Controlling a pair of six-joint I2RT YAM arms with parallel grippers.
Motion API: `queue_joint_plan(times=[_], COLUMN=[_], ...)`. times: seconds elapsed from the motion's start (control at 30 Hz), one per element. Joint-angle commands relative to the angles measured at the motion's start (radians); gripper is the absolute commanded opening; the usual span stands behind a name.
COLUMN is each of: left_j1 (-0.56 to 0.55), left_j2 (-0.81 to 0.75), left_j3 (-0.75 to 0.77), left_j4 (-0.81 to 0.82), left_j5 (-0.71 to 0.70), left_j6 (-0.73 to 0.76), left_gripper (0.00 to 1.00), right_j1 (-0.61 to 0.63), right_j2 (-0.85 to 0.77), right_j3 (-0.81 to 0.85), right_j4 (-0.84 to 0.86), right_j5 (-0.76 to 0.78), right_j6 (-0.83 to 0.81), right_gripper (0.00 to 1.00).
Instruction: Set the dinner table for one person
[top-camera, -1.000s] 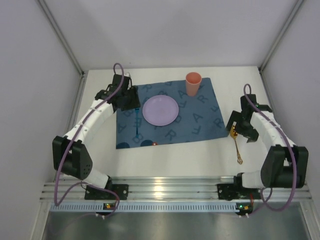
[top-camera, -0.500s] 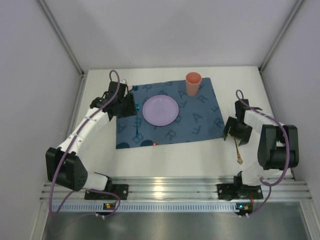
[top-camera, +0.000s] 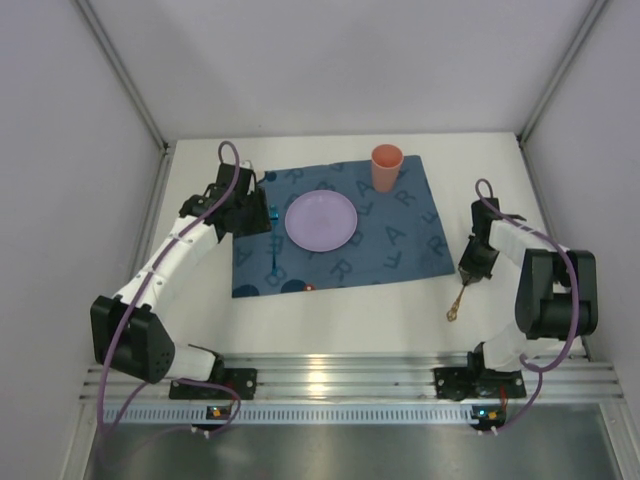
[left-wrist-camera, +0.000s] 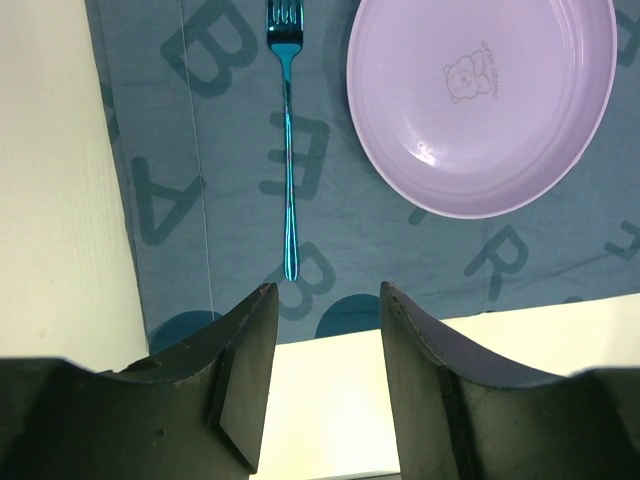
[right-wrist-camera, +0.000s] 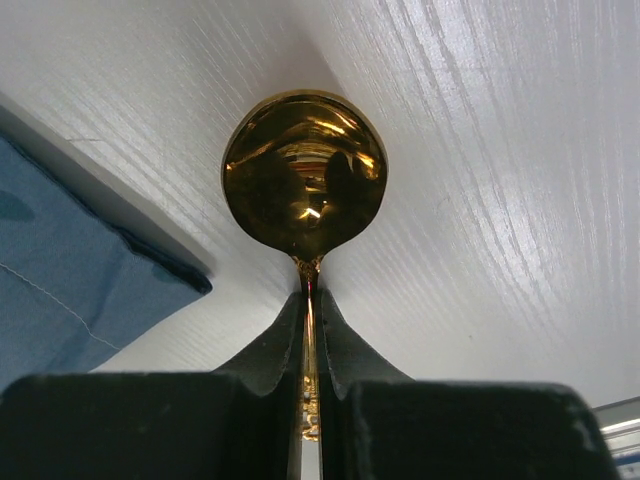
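Observation:
On the white dinner table (top-camera: 330, 320) lies a dark blue lettered placemat (top-camera: 400, 240). It carries a lilac plate (top-camera: 320, 220), an orange cup (top-camera: 386, 167) and a blue fork (left-wrist-camera: 288, 150) left of the plate. My left gripper (left-wrist-camera: 325, 290) hovers open over the mat's near left edge, with nothing between its fingers. My right gripper (right-wrist-camera: 310, 300) is shut on the neck of a gold spoon (right-wrist-camera: 305, 175), just right of the mat. In the top view the spoon's handle (top-camera: 456, 304) trails toward the near edge.
Grey walls close in the table on three sides. A silver metal rail (top-camera: 330, 375) runs along the near edge, where both arm bases are bolted. A corner of the placemat (right-wrist-camera: 60, 270) lies just left of the spoon's bowl.
My right gripper has closed on the spoon, and the spoon's handle has swung left. The left arm shifted its elbow early on and has since held still, gripper unchanged.

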Motion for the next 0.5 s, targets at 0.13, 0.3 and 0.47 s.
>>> queue_joint_plan(times=[0.13, 0.3, 0.47], left_j1=[0.002, 0.002, 0.002], left_j2=[-0.033, -0.044, -0.058], left_j3=[0.036, 0.033, 0.038], left_j4=[-0.025, -0.035, -0.054], left_j5=[0.001, -0.008, -0.013], left_j6=[0.019, 0.03, 0.03], left_gripper=[0.5, 0.5, 0.5], right_j1=[-0.007, 0.01, 0.181], right_j2=[-0.026, -0.132, -0.114], right_j3=[-0.013, 0.191, 0.413], right_j4=[0.069, -0.057, -0.157], right_j5=[0.019, 0.064, 0.13], right_j6=[-0.015, -0.082, -0.105], right_gripper=[0.0, 0.0, 0.0])
